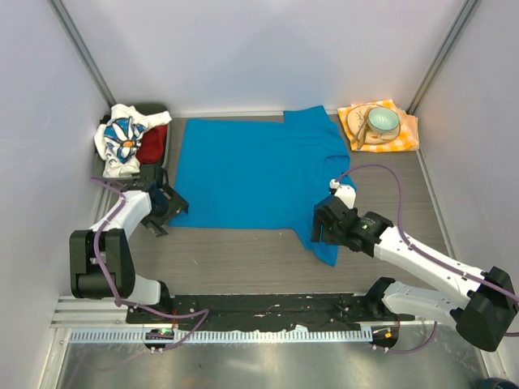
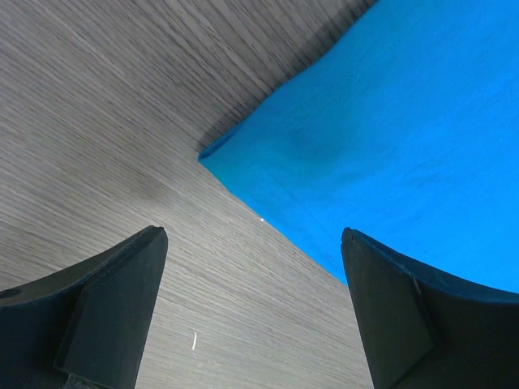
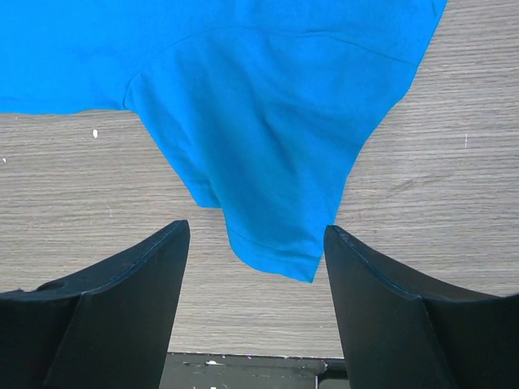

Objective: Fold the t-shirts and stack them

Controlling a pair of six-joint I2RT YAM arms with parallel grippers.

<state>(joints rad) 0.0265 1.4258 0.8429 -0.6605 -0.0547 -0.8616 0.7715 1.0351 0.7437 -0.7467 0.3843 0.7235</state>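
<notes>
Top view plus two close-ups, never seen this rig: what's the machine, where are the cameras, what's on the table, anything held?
Two robot arms, bolted side by side. The top view looks down from behind them: left arm, right arm. The other two come from a camera on each wrist; the dark wedges are that arm's jaws. A blue t-shirt lies spread on the table. A daisy-print t-shirt and a red t-shirt are heaped far left; a bowl sits on a checked napkin far right. Both pairs of jaws are open, holding nothing: the left at the shirt's corner, the right at a sleeve.
</notes>
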